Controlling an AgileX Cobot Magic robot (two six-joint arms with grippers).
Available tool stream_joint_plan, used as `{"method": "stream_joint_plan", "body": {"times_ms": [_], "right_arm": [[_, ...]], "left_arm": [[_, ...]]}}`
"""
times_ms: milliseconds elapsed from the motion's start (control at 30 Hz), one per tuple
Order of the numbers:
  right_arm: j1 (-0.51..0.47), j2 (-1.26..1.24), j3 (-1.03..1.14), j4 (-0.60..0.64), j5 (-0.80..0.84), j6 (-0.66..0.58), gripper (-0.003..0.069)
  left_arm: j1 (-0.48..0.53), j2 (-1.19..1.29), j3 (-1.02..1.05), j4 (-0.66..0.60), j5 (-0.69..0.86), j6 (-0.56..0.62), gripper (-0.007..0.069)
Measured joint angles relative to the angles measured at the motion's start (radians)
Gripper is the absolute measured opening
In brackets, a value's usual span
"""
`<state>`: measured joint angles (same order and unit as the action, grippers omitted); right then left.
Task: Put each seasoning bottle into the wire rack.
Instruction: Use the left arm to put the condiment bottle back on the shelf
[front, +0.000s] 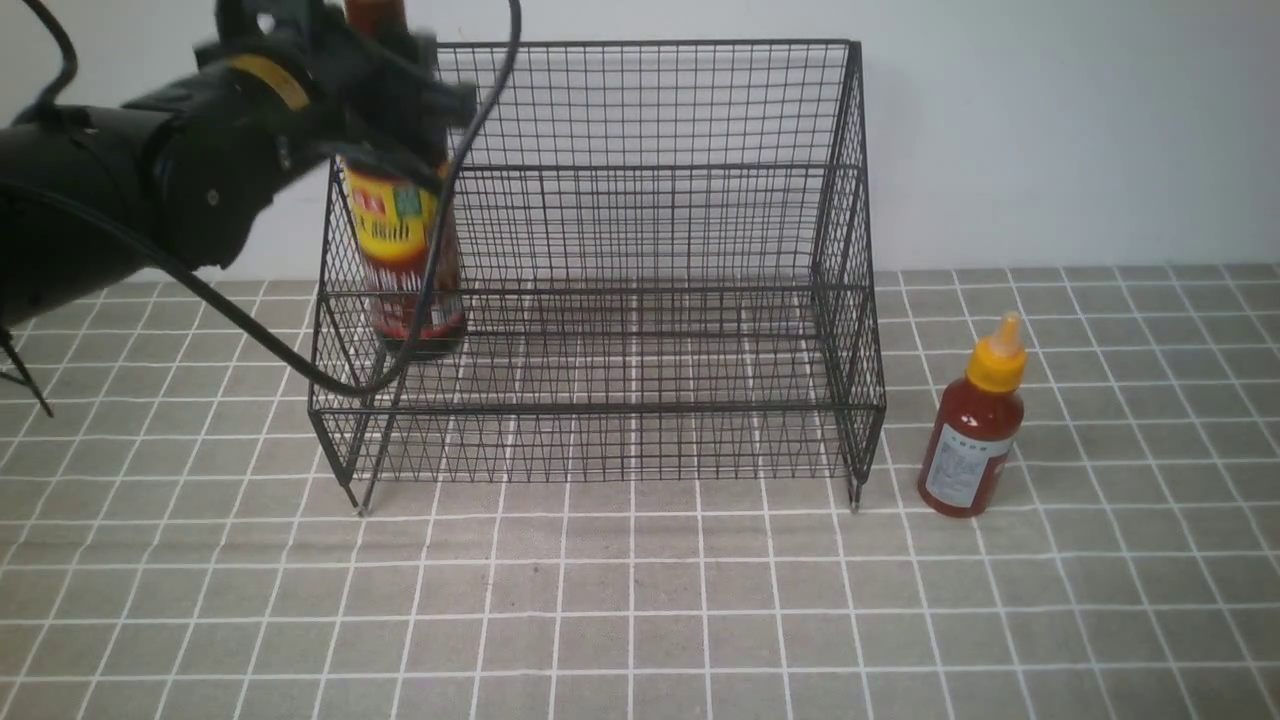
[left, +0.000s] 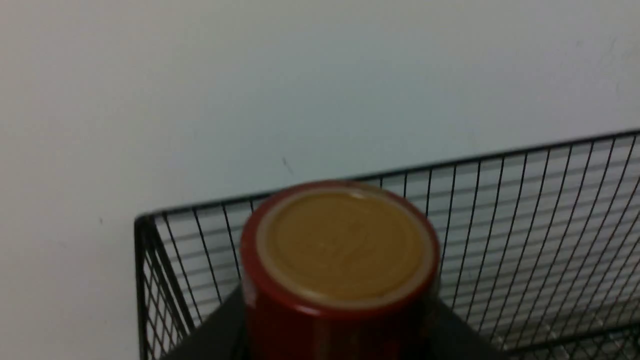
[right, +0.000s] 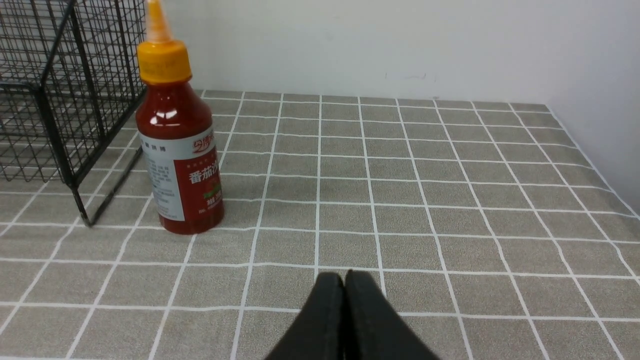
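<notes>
My left gripper (front: 395, 95) is shut on the tall dark soy sauce bottle (front: 408, 250) and holds it upright at the left end of the black wire rack (front: 640, 300), inside its left side. Whether the bottle's base rests on a tier I cannot tell. Its brown cap (left: 342, 245) fills the left wrist view, with the rack's back corner (left: 145, 222) behind it. The red sauce bottle (front: 975, 425) with yellow nozzle cap stands on the tablecloth just right of the rack; it also shows in the right wrist view (right: 177, 145). My right gripper (right: 344, 276) is shut and empty, low over the cloth, away from that bottle.
A grey checked tablecloth (front: 640, 600) covers the table. A white wall (front: 1050, 120) stands close behind the rack. The table's right edge meets a side wall (right: 600, 150). The left arm's cable (front: 300, 370) hangs in front of the rack's left side.
</notes>
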<state>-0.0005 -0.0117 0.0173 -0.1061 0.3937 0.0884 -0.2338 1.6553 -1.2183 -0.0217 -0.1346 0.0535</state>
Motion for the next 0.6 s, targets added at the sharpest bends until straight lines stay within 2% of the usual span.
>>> {"method": "stream_joint_plan", "body": {"times_ms": [267, 600], "right_arm": [[0.0, 0.0, 0.0, 0.0, 0.0, 0.0, -0.0013], [0.0, 0.0, 0.0, 0.0, 0.0, 0.0, -0.0013]], "left_arm": [[0.0, 0.014, 0.0, 0.002, 0.097, -0.019, 0.0255], [0.0, 0.017, 0.0, 0.006, 0.115, -0.035, 0.0271]]}}
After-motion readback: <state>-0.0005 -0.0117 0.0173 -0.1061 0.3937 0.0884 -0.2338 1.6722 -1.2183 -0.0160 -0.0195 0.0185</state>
